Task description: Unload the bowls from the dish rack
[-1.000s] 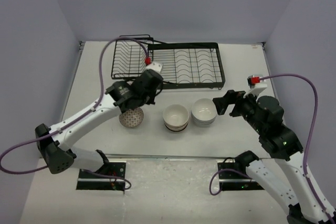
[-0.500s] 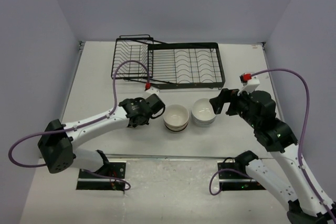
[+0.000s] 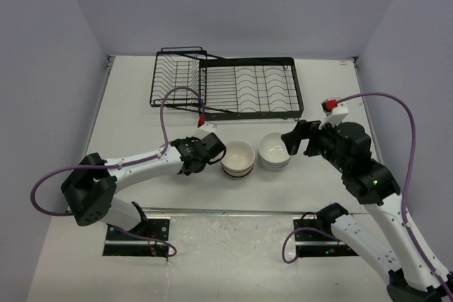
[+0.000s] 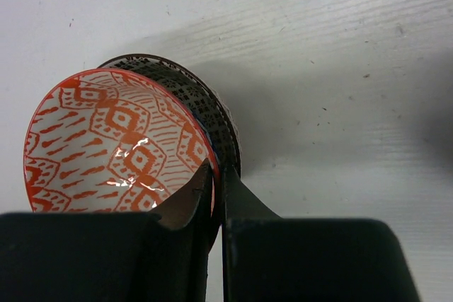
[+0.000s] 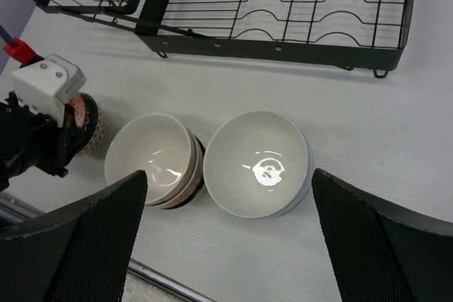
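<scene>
My left gripper [image 4: 218, 175] is shut on the rim of an orange-patterned bowl [image 4: 106, 139]. The bowl is tilted over a dark speckled bowl [image 4: 205, 107] on the table. In the top view this gripper [image 3: 211, 153] is low, just left of the cream bowl stack with a brown band [image 3: 237, 157]. A white bowl stack [image 3: 274, 150] stands beside it. My right gripper [image 5: 228, 173] is open and empty above the white stack [image 5: 258, 164], and shows at the right in the top view [image 3: 294, 139]. The black wire dish rack [image 3: 248, 90] holds no bowls that I can see.
The rack [image 5: 283, 5] lies along the far side of the table, its smaller angled section [image 3: 177, 76] at the left. Purple cables loop over both arms. The table's front edge [image 3: 226, 210] runs just in front of the bowls. Walls close in left and right.
My left gripper has come from beside the rack down and forward to the patterned bowl left of the cream stack. My right arm shifted slightly left and back, then held still.
</scene>
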Available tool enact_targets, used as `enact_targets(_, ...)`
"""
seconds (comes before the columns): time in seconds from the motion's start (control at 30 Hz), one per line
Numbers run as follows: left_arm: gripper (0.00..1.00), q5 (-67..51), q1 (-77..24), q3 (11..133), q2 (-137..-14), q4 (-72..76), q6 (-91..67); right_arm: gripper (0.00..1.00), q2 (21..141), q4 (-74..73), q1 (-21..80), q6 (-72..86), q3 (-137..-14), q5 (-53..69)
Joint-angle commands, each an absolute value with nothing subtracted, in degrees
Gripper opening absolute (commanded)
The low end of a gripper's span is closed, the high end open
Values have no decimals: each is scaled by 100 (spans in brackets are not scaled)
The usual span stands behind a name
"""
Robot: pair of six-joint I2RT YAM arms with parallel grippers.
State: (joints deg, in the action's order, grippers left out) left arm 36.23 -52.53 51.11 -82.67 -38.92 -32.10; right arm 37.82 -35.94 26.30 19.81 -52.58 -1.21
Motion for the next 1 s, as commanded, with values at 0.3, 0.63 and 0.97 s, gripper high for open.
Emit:
enact_targets(0.3,14,4219,-5229,4896,-8139,-3393,-3454,99,3876,-3428,2654,1846,-5177,202)
enact_targets(0.63,26,4140,-5229,4948,-7805,-3472,-3489,99,3911,-3419,2654,1828,-5185,237)
enact_targets(0.97,34,4192,-5229,5071,-7681,-3832,-3489,99,3894,-3428,2663,1819,-5203,264)
